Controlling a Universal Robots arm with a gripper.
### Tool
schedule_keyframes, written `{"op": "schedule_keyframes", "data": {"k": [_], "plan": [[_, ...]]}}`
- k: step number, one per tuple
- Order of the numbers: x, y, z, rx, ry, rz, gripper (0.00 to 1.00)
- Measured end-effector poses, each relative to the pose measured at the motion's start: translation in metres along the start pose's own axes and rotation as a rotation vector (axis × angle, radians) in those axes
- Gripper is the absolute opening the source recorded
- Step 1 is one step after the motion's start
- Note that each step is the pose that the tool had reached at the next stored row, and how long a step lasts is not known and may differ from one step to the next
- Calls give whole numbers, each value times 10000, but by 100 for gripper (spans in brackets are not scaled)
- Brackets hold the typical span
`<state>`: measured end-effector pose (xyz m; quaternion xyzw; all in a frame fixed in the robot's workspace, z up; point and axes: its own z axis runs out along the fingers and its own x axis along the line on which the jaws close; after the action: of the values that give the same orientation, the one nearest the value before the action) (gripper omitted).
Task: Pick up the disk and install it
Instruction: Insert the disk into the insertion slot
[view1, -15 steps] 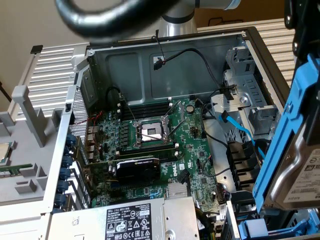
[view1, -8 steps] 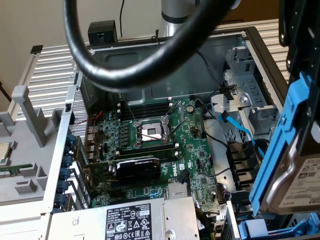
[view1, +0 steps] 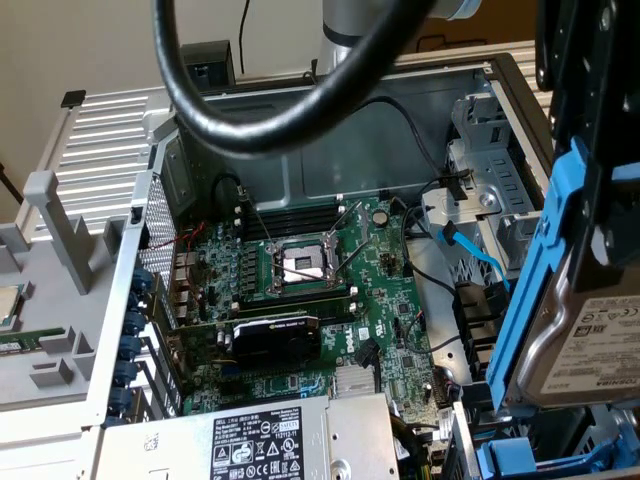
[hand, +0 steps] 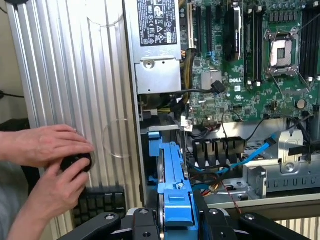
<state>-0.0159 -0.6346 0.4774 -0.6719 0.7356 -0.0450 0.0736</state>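
Note:
The disk (view1: 585, 340), a silver drive with a white label in a bright blue carrier, hangs tilted at the exterior view's right. It is above the front corner of the open computer case. My gripper (view1: 603, 225) is shut on it, with dark fingers clamped over the carrier's upper part. In the wrist view the disk (hand: 172, 170) appears edge-on as a blue strip. It runs out from between the black fingers of my gripper (hand: 177, 222) toward the blue drive bay (hand: 153, 150) beside the power supply.
The case lies open, showing the green motherboard (view1: 310, 300), the processor socket (view1: 300, 262), the grey power supply (view1: 260, 445) and the metal drive cage (view1: 490, 190) with a blue data cable (view1: 475, 255). A thick black hose (view1: 270, 115) loops overhead. A person's hands (hand: 50, 150) rest near a keyboard (hand: 100, 202).

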Motion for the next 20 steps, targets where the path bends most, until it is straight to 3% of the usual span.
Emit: {"op": "schedule_keyframes", "data": {"k": [15, 20], "plan": [[-10, 3, 30, 1, 14, -3, 37], [-7, 21, 97, 2, 14, -4, 37]]}}
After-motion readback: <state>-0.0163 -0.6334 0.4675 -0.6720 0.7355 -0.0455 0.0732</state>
